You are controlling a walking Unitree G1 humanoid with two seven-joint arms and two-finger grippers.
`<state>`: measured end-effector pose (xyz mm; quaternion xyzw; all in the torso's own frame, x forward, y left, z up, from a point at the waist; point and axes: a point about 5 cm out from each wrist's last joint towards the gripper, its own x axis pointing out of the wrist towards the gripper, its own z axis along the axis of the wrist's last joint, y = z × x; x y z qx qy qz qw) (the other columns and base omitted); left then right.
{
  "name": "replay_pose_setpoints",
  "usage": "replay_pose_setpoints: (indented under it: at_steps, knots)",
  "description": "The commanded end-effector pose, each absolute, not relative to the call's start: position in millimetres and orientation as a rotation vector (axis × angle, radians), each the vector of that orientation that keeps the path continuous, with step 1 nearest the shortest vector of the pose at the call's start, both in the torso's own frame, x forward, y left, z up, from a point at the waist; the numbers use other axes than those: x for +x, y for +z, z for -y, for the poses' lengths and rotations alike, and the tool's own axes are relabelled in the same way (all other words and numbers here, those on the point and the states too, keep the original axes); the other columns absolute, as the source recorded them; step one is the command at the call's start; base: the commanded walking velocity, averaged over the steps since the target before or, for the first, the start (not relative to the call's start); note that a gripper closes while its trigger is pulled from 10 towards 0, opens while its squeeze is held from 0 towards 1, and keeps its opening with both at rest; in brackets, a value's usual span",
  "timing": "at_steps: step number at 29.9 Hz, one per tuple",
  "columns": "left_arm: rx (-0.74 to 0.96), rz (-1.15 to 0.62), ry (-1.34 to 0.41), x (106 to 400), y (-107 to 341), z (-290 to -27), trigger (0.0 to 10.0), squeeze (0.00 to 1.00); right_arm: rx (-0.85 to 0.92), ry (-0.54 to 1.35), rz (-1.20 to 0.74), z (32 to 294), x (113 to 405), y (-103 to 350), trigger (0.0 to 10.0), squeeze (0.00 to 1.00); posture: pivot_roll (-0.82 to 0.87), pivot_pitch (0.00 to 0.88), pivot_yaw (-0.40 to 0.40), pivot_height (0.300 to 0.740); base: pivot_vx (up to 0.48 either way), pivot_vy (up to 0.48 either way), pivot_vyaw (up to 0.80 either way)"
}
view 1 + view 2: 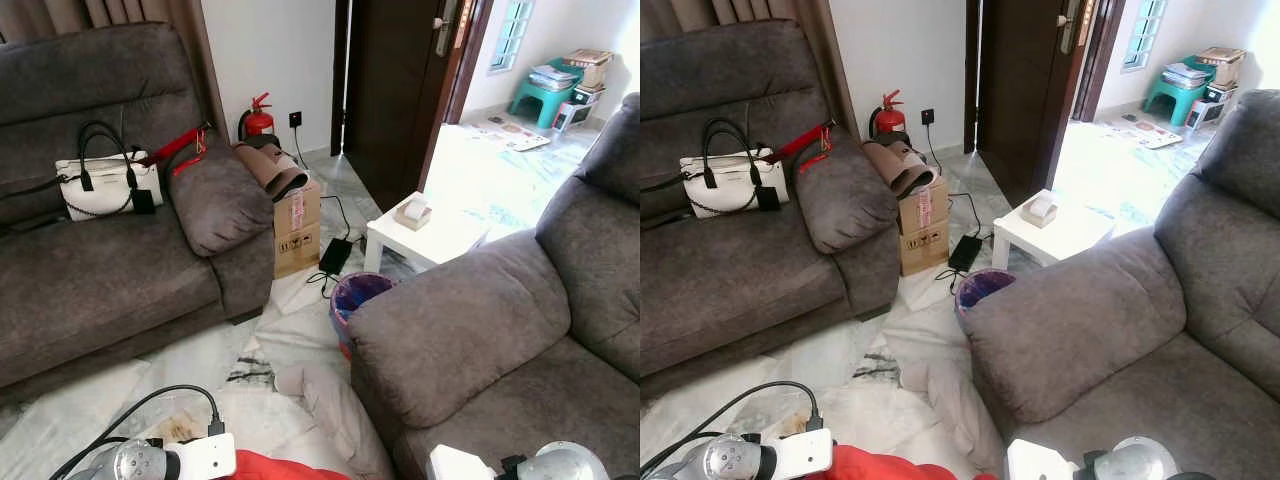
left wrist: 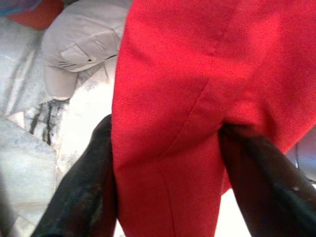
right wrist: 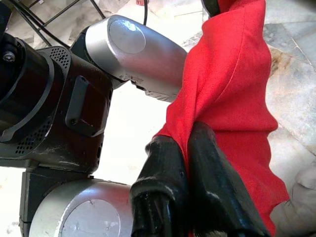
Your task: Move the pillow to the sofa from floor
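Low in front of me, at the bottom edge of the left eye view, is the red pillow [image 1: 265, 468], held between my two silver arms. In the left wrist view my left gripper [image 2: 170, 163] is shut on the red pillow [image 2: 187, 98], one black finger on each side of a fold. My right gripper [image 3: 185, 143] pinches an edge of the red fabric [image 3: 237, 98], its fingers [image 3: 163, 168] pressed together on it. A grey sofa [image 1: 90, 270] stands to my left. A second grey sofa [image 1: 500, 340] is close on my right.
The left sofa holds a white handbag [image 1: 100, 185]. On the marble floor between the sofas are a beige plush toy, a purple bin [image 1: 358, 295], a cardboard box [image 1: 297, 230] and a white side table [image 1: 425, 235]. A fire extinguisher [image 1: 258, 118] stands by the wall.
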<state>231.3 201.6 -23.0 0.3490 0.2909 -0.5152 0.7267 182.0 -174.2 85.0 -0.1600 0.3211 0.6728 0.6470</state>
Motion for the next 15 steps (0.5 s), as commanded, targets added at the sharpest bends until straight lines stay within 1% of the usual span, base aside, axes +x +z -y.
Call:
replay_pose_setpoints:
  at_steps: [1,9,15]
  knots:
    - [0.729,-0.690,-1.138,225.8,-27.5,-203.5,0.0,0.00,-0.360,1.577,-0.646,165.4,185.6,96.8,10.0,0.00,-0.01,0.047,0.003,0.740,0.000,0.000,0.00]
    - [0.712,-0.771,-1.179,219.7,-31.2,-207.6,0.0,0.00,-0.359,1.574,-0.642,164.2,187.4,96.3,10.0,0.00,-0.01,0.044,0.006,0.740,0.000,0.000,0.00]
    - [0.730,-0.785,-1.183,217.2,-32.7,-209.9,0.0,0.00,-0.357,1.573,-0.641,163.5,188.0,95.8,10.0,0.00,-0.01,0.043,0.007,0.740,0.000,0.000,0.00]
